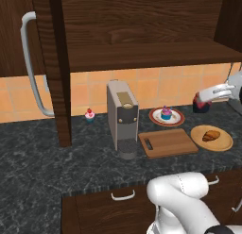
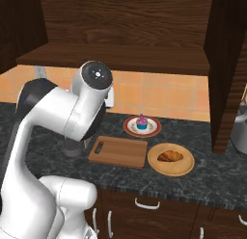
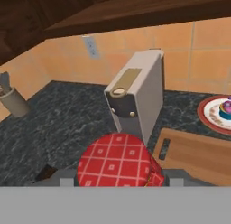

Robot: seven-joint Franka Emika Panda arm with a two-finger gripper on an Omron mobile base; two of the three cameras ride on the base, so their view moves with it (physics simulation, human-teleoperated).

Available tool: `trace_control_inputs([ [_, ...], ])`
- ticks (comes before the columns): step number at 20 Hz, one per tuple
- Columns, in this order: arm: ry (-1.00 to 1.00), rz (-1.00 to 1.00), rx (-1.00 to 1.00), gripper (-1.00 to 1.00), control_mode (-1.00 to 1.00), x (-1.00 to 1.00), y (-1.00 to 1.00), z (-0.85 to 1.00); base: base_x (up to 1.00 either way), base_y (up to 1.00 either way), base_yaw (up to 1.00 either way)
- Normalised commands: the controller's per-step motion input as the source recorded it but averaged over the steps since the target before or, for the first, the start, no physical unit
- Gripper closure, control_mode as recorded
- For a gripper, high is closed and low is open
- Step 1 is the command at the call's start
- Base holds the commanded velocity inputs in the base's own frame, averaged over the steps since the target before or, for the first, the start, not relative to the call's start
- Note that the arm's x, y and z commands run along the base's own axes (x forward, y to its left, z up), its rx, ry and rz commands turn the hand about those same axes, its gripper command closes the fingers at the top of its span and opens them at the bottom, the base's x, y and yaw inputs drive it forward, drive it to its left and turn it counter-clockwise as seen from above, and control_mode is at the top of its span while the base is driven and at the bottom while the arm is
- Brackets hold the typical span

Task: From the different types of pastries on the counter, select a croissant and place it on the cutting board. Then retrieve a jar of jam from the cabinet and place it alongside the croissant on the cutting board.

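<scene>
At the far left of the left base view, well away from the fingers, the open cabinet (image 1: pixel 142 44) door carries a long curved grey handle (image 1: pixel 32 63), and a small cherry-topped cupcake (image 1: pixel 89 115) stands on the counter (image 1: pixel 42 153) near the tiled wall. Further right a boxy grey coffee machine (image 1: pixel 122 119) rises between that cupcake and the fingers; in the hand view it stands just beyond the held jar, the nearest tall thing ahead of it. The cutting board (image 1: pixel 168 142), flat, rectangular, light-brown wood with a dark slot handle, lies bare right of the machine, below and left of the fingers. Behind it a round red-rimmed plate (image 1: pixel 167 117) holds a pink-frosted cupcake (image 1: pixel 166 113) in a bluish wrapper. Right of the board, the brown croissant (image 1: pixel 211 135) rests on a round tan wooden plate (image 1: pixel 211 138), below the fingers. The counter is dark, marbled stone with a dark wooden front.

The fingers (image 1: pixel 204 102) are closed around the jar of jam (image 1: pixel 202 105), a squat red jar with a red checked lid, carried in the air above the counter's right end, near the wall tiles and under the cabinet shelf.
</scene>
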Motion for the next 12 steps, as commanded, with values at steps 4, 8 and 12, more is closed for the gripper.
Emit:
trace_control_inputs([
  [4, 0.00, 0.19, 0.07, 1.00, -1.00, 0.00, -0.07, -0.42, 0.00, 0.00, 0.00],
  [8, 0.00, 0.21, 0.01, 1.00, -1.00, 0.00, 0.00, -0.42, 0.00, 0.00, 0.00],
  [12, -0.02, 0.21, 0.00, 1.00, -1.00, 0.00, 0.00, -0.41, 0.00, 0.00, 0.00],
])
